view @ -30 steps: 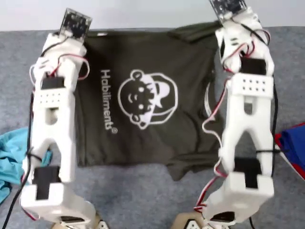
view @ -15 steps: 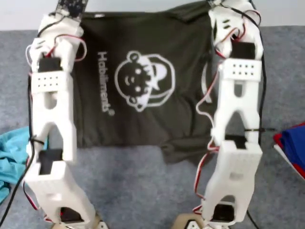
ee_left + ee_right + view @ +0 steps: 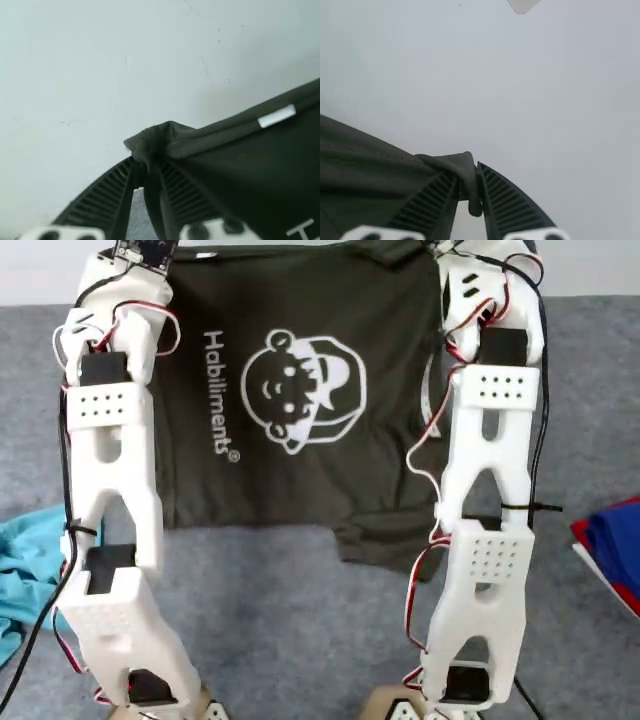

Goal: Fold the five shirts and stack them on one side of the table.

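High view gives you the dark shirt (image 3: 300, 410) spread print-up on the grey surface (image 3: 300, 640), lying between your two arms. Your left hand (image 3: 146, 165) is clamped on a bunched far-left corner of the cloth, and your right hand (image 3: 469, 177) is pinched shut on the far-right corner. Gripping both far corners together looks meant to draw the fabric taut and square before a fold. One sleeve (image 3: 380, 540) lies crumpled at the near right. A teal shirt (image 3: 20, 560) waits at the left edge and a blue shirt (image 3: 615, 545) at the right, both well apart.
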`<action>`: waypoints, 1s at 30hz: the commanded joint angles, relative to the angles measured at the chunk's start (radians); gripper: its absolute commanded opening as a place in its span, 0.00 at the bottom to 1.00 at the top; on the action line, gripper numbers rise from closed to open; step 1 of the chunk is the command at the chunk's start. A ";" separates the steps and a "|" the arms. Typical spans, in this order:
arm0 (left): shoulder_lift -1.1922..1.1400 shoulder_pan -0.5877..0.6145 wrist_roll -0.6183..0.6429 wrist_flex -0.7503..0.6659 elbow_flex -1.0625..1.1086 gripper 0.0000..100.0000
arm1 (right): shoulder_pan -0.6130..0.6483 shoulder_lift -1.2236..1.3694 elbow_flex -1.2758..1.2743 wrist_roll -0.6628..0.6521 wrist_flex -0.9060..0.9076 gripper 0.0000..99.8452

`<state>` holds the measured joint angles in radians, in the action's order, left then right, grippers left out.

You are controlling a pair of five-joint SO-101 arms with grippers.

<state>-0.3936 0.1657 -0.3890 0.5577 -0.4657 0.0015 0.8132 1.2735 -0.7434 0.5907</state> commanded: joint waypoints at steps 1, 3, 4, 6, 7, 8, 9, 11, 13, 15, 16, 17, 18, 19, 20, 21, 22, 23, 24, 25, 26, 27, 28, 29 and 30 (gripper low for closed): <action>0.011 0.008 -0.005 0.055 -0.051 0.01 | 0.001 -0.025 0.057 -0.015 0.033 0.01; 0.012 0.006 -0.006 0.132 -0.051 0.01 | 0.001 -0.028 0.063 -0.015 0.117 0.01; 0.012 0.003 -0.006 0.172 -0.051 0.01 | 0.001 -0.030 0.068 -0.017 0.159 0.01; 0.017 0.003 -0.020 0.244 -0.051 0.01 | 0.001 -0.027 0.100 -0.043 0.255 0.01; 0.018 0.002 -0.035 0.279 -0.051 0.01 | 0.001 -0.025 0.114 -0.057 0.305 0.01; 0.018 0.002 -0.052 0.316 -0.051 0.01 | 0.001 -0.025 0.124 -0.063 0.354 0.01; 0.018 0.000 -0.069 0.351 -0.053 0.01 | -0.001 -0.025 0.130 -0.064 0.398 0.01; 0.018 -0.002 -0.092 0.423 -0.053 0.01 | -0.004 -0.025 0.133 -0.064 0.479 0.01; 0.014 -0.003 -0.100 0.488 -0.053 0.01 | -0.005 -0.027 0.133 -0.066 0.553 0.01; 0.011 -0.003 -0.100 0.537 -0.051 0.01 | -0.005 -0.027 0.143 -0.066 0.613 0.01; 0.011 -0.003 -0.100 0.559 -0.050 0.01 | -0.005 -0.027 0.152 -0.066 0.641 0.01; 0.011 -0.003 -0.100 0.582 -0.050 0.01 | -0.005 -0.027 0.163 -0.066 0.668 0.01; 0.011 -0.003 -0.100 0.605 -0.050 0.01 | -0.004 -0.027 0.175 -0.066 0.697 0.01; 0.011 -0.003 -0.100 0.629 -0.050 0.01 | -0.001 -0.027 0.189 -0.068 0.734 0.01; 0.011 -0.003 -0.106 0.655 -0.050 0.01 | -0.001 -0.027 0.201 -0.080 0.774 0.01; 0.011 -0.003 -0.118 0.683 -0.050 0.01 | 0.002 -0.027 0.212 -0.101 0.819 0.01; 0.011 -0.003 -0.137 0.712 -0.050 0.01 | 0.002 -0.027 0.221 -0.117 0.865 0.01; 0.009 -0.003 -0.157 0.741 -0.048 0.01 | 0.002 -0.027 0.230 -0.127 0.908 0.01; 0.009 -0.002 -0.175 0.770 -0.048 0.01 | 0.002 -0.028 0.241 -0.129 0.951 0.01; 0.009 0.000 -0.187 0.796 -0.048 0.01 | 0.001 -0.028 0.253 -0.129 0.992 0.01; 0.009 0.002 -0.198 0.819 -0.048 0.01 | -0.001 -0.028 0.265 -0.129 1.036 0.01; 0.009 0.003 -0.209 0.836 -0.048 0.01 | -0.001 -0.028 0.273 -0.129 1.079 0.01; 0.008 0.003 -0.219 0.848 -0.048 0.01 | -0.001 -0.028 0.279 -0.129 1.122 0.01; 0.008 0.005 -0.232 0.856 -0.047 0.01 | 0.001 -0.028 0.279 -0.129 1.165 0.01; 0.008 0.005 -0.244 0.865 -0.047 0.01 | 0.002 -0.028 0.279 -0.129 1.199 0.01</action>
<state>-0.3936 0.1657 -0.5961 1.3894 -0.4672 0.0000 0.8132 1.5052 -0.8646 1.6878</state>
